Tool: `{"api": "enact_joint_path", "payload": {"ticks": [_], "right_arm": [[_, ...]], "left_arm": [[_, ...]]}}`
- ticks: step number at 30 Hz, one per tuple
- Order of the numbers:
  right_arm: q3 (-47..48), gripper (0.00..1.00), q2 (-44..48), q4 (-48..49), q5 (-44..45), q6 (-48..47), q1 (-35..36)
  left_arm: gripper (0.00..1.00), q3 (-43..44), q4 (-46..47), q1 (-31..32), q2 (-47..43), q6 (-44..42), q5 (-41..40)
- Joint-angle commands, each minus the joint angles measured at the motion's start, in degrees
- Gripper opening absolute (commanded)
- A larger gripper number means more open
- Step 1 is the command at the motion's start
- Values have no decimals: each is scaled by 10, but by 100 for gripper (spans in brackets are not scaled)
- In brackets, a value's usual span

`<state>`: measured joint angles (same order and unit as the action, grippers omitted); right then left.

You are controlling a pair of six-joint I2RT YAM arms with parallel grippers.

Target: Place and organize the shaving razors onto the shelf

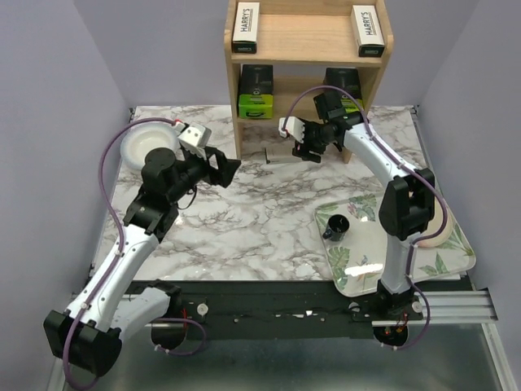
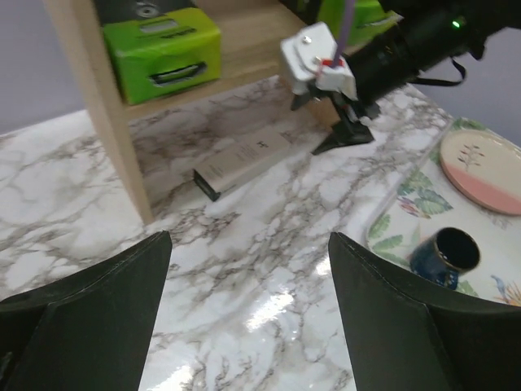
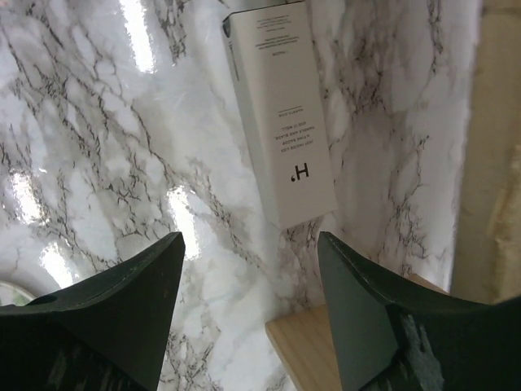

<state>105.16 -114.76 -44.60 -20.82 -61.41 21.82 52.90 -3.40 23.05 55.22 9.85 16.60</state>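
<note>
The wooden shelf (image 1: pixel 308 41) stands at the back of the table. Two HARRY'S boxes lie on its top tier, one at the left (image 1: pixel 246 26) and one at the right (image 1: pixel 368 31). On the lower tier sit two black packs with lime-green ends, one at the left (image 1: pixel 256 92) and one (image 1: pixel 346 81) half hidden behind my right arm. A third slim white box (image 3: pixel 281 114) lies flat on the marble at the shelf's foot (image 1: pixel 275 155). My right gripper (image 3: pixel 251 240) hovers open just above its near end. My left gripper (image 2: pixel 248 238) is open and empty over bare marble to the left (image 1: pixel 226 167).
A white bowl (image 1: pixel 151 142) sits at the back left. The leaf-patterned tray (image 1: pixel 358 269) at the right holds a black cup (image 1: pixel 336 226) and a pink plate (image 1: pixel 446 226) behind my right arm. The shelf's wooden side panel (image 3: pixel 326 350) is close under my right fingers.
</note>
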Motion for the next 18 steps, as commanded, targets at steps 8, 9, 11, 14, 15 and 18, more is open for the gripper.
{"api": "enact_joint_path", "payload": {"ticks": [8,9,11,14,15,18], "right_arm": [[39,77,-61,-43,53,-99,24],[60,78,-70,-46,58,-105,24],[76,78,-96,-61,69,-131,24],[104,79,-117,-95,69,-163,25],[109,79,-130,-104,68,-169,25],[123,79,-147,-125,66,-184,26]], "left_arm": [[90,-48,12,-116,-81,19,-5],[90,-52,13,-127,-86,25,-3],[90,-62,16,-135,-100,29,0],[91,-77,18,-153,-116,47,3],[91,-81,19,-157,-121,54,5],[91,-87,20,-172,-129,69,14]]}}
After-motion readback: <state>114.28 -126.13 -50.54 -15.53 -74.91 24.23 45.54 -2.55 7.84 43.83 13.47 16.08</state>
